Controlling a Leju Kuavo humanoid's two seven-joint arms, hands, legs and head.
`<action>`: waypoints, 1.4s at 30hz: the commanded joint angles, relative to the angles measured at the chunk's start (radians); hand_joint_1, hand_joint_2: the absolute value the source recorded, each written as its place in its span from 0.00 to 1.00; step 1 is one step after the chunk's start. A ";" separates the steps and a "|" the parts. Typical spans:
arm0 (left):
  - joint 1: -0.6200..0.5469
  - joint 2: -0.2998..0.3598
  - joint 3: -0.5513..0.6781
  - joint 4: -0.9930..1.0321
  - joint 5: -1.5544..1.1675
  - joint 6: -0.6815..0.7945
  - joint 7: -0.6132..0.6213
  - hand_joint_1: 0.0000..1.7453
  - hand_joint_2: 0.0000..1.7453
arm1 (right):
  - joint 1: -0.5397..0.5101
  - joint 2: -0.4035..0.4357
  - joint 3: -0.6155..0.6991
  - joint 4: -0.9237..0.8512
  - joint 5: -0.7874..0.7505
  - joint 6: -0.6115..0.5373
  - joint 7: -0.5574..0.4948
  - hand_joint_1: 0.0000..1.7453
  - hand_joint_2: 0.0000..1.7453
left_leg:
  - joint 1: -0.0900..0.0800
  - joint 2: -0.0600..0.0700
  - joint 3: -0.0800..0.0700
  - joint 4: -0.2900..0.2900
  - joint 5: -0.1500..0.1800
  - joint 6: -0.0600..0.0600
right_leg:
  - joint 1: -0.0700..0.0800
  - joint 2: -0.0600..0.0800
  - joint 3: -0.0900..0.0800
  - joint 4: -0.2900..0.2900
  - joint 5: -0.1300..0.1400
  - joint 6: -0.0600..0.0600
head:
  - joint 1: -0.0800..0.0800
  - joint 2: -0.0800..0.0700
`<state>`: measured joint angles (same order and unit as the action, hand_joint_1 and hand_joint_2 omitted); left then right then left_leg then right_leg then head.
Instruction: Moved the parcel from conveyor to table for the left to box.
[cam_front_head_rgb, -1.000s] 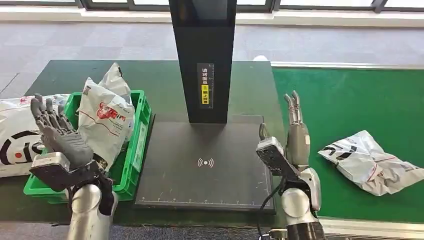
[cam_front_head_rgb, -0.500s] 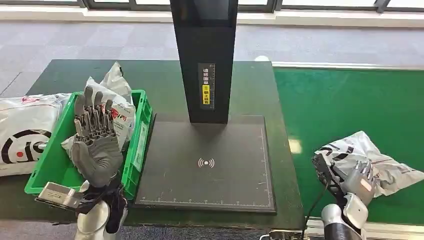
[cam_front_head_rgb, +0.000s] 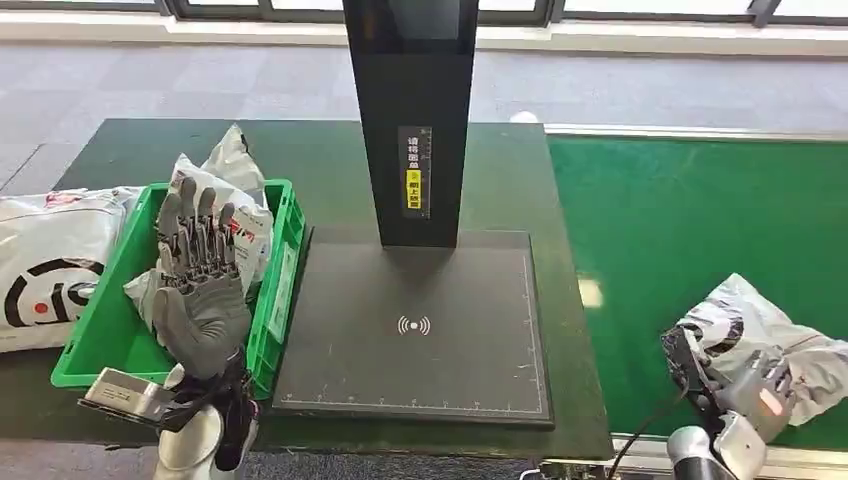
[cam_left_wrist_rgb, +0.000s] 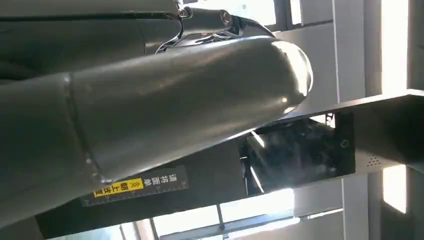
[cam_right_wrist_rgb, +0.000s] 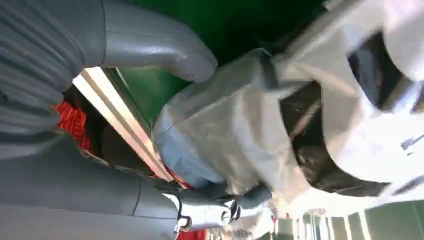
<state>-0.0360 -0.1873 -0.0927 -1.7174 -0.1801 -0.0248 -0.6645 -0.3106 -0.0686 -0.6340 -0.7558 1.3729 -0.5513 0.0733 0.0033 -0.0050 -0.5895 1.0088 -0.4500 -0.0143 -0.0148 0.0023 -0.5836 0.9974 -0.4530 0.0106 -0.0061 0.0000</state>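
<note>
Right hand (cam_front_head_rgb: 745, 385) closes its fingers around the crumpled white parcel (cam_front_head_rgb: 775, 340) at the green conveyor's (cam_front_head_rgb: 690, 230) four-o'clock near edge; left hand (cam_front_head_rgb: 200, 290), fingers spread, hovers over the green box (cam_front_head_rgb: 275, 290)

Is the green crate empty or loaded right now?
Loaded. The green crate holds white parcels that stick up above its rim. The left hand hovers open over it, hiding how full it is.

Left hand (cam_front_head_rgb: 200, 285): grey palm, dark fingers, silver forearm. Right hand (cam_front_head_rgb: 745, 385): grey, black cable at wrist, small red light.
</note>
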 joint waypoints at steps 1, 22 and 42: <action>-0.048 0.006 -0.012 0.092 0.003 -0.015 0.006 0.00 0.00 | -0.129 -0.025 -0.065 0.254 0.002 0.073 -0.032 1.00 1.00 | 0.001 0.003 0.003 -0.002 0.001 0.000 | 0.001 0.002 0.003 -0.003 0.002 -0.001 | 0.000 0.000; -0.038 0.003 0.005 0.085 0.001 -0.025 0.017 0.00 0.00 | -0.197 0.077 0.043 0.204 -0.046 0.121 -0.173 1.00 1.00 | 0.001 0.008 0.004 -0.003 0.001 -0.001 | 0.001 0.007 0.002 -0.002 0.003 -0.002 | 0.000 0.000; -0.057 0.024 0.022 0.161 0.027 -0.064 -0.028 0.00 0.00 | 0.251 0.230 0.713 -0.869 -0.931 0.541 -0.761 1.00 1.00 | 0.001 0.001 0.000 -0.001 0.001 0.000 | 0.001 0.000 0.000 0.001 -0.001 -0.001 | 0.000 0.000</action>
<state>-0.0320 -0.1923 -0.0923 -1.6572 -0.1739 -0.0644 -0.6897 -0.1657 0.1556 -0.2555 -1.3727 0.5112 -0.1103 -0.6843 0.0038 -0.0076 -0.5905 1.0085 -0.4489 -0.0140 -0.0143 -0.0004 -0.5834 0.9988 -0.4544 0.0108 -0.0061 0.0000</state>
